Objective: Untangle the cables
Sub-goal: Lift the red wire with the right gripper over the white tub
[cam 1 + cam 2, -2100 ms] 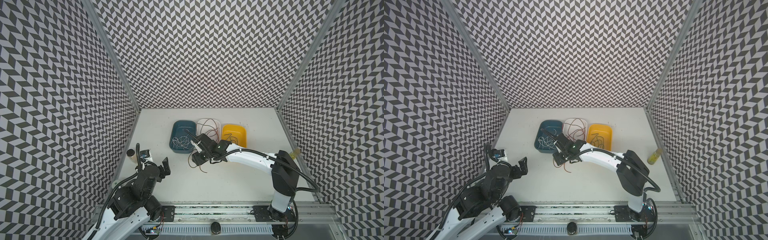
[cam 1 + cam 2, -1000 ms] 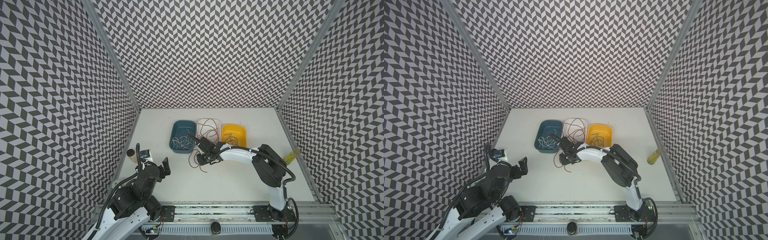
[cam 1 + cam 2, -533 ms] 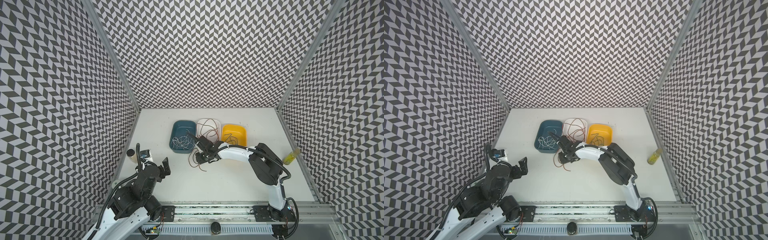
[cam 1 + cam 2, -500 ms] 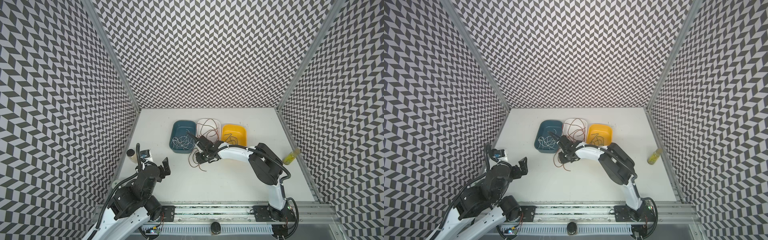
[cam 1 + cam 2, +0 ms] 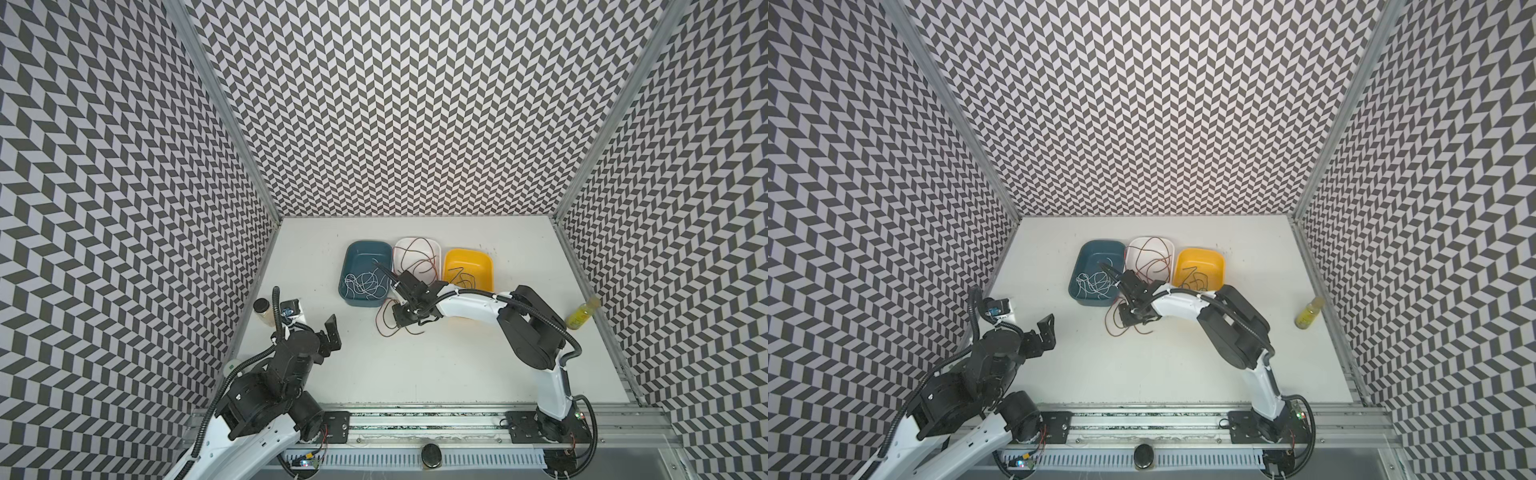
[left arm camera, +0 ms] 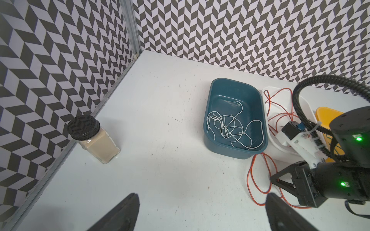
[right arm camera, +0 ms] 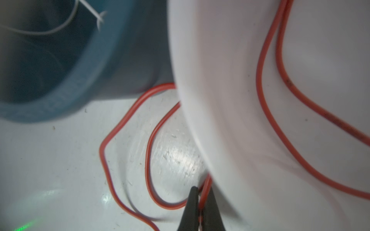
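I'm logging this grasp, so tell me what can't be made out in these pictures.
- Right gripper fingertips: hidden under its own wrist in both top views.
- Red cable past the pinch: cut off by the right wrist view's edge.
- Dark cable in the yellow tub: top views too small to trace.

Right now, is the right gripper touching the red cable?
Touching. The right wrist view shows the right gripper shut, with the red cable pinched between its tips beside the white tub.
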Controlling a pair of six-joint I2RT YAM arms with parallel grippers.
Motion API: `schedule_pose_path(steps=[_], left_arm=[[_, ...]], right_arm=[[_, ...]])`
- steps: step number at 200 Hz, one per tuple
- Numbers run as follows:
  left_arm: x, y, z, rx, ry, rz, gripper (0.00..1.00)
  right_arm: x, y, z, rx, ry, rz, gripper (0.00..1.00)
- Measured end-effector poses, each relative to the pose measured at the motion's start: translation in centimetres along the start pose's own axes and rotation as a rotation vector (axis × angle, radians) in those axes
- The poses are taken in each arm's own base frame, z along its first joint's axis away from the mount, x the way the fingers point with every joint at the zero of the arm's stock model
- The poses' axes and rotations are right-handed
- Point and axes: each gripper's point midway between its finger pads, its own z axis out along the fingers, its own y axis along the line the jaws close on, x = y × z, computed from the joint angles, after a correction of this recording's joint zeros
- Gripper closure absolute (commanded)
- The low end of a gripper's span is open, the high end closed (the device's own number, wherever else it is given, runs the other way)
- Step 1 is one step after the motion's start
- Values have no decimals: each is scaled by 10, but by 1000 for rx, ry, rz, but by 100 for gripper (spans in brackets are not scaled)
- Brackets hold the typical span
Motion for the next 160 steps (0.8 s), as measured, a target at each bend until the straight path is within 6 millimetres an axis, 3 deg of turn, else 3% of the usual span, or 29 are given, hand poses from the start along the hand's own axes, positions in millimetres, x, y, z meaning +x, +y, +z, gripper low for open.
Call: schedule_pose_path(steps=[27,89,160], left_arm=[[0,1,0,-3,0,-2,0],[0,1,0,-4,-1,-2,0],[0,1,0,-6,0,-1,0]], right_arm=[[1,10,-30,-27,-28,-26,100],[-22,51,-125,-144,-196,-96,100],[-51,49,-207,-109,-393,-134,100]])
